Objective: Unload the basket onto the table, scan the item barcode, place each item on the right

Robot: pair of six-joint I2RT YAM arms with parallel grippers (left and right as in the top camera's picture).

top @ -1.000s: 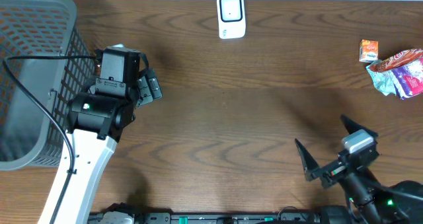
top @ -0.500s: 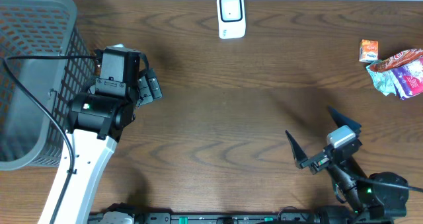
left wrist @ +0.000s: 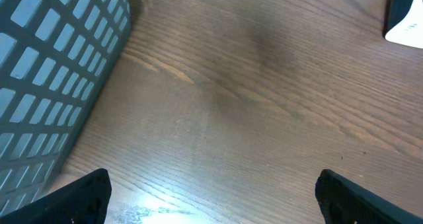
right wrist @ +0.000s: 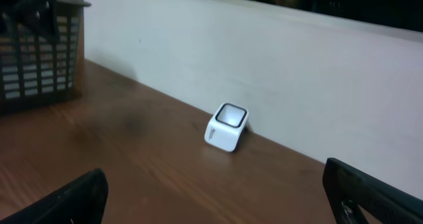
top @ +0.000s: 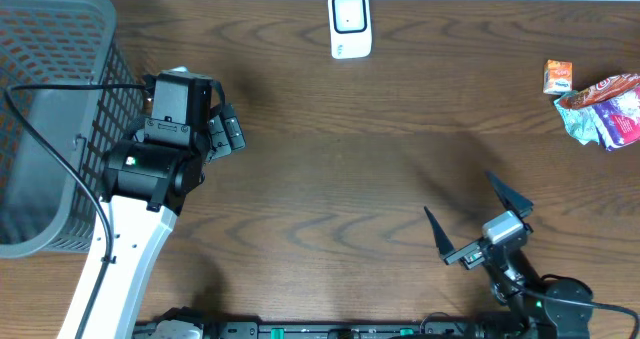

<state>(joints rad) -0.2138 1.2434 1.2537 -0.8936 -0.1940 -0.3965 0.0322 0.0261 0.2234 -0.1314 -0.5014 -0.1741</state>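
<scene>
A grey basket (top: 60, 39) fills the left end of the wooden surface (top: 340, 179), and a black cable (top: 45, 129) loops across it. The left tool (top: 225, 131) hangs just beside the basket's right wall with its jaws spread wide and nothing between them; below it there is only bare wood.

The right tool (top: 460, 201) sits low at the near edge, right of centre, also fully spread and empty. It faces the white scanner (top: 350, 24), which stands at the far edge against a pale wall (right wrist: 264, 65), with nothing between the two.

The crumpled snack packets (top: 605, 109) lie at the far right edge, and a small orange packet (top: 558, 76) lies just beside them. They are well apart from both tools, nearer the right one, and well to the right of the scanner. Between basket, scanner and packets the surface is open wood.
</scene>
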